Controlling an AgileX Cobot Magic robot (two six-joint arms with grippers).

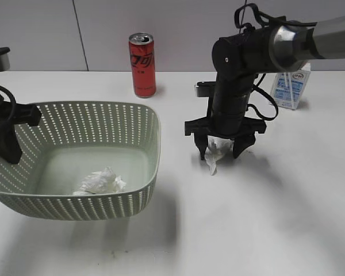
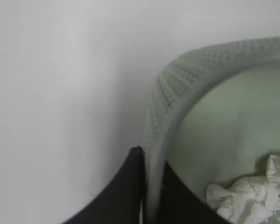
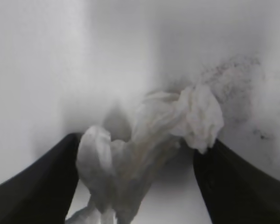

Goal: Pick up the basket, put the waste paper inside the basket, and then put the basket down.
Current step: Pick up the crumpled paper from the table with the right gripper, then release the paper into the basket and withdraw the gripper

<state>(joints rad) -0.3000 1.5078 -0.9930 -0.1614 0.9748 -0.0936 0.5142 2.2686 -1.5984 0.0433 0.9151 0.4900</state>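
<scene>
The right gripper (image 1: 225, 150) hangs above the white table (image 1: 287, 218) to the right of the basket, its black fingers (image 1: 242, 144) spread apart with a crumpled wad of waste paper (image 1: 215, 155) between them. In the right wrist view that wad (image 3: 149, 154) fills the gap between the two fingers (image 3: 32, 186); whether they actually pinch it cannot be told, though the jaws stand fairly wide. A tail of the tissue lies on the table in front of the fingertips.

The left gripper (image 2: 151, 186) clamps the basket's rim: in the left wrist view one dark finger (image 2: 121, 191) sits outside the perforated wall (image 2: 163, 107) and the other inside it. The sage-green basket (image 1: 132, 123) is tilted, its left side raised, with a shadow beneath it on the table. A second wad of white paper (image 1: 100, 183) lies on the basket floor near the front wall.

Behind the basket stands a red can (image 1: 142, 64), upright. A blue-and-white carton (image 1: 290, 89) stands at the back right, partly hidden by the right arm (image 1: 241, 57).
</scene>
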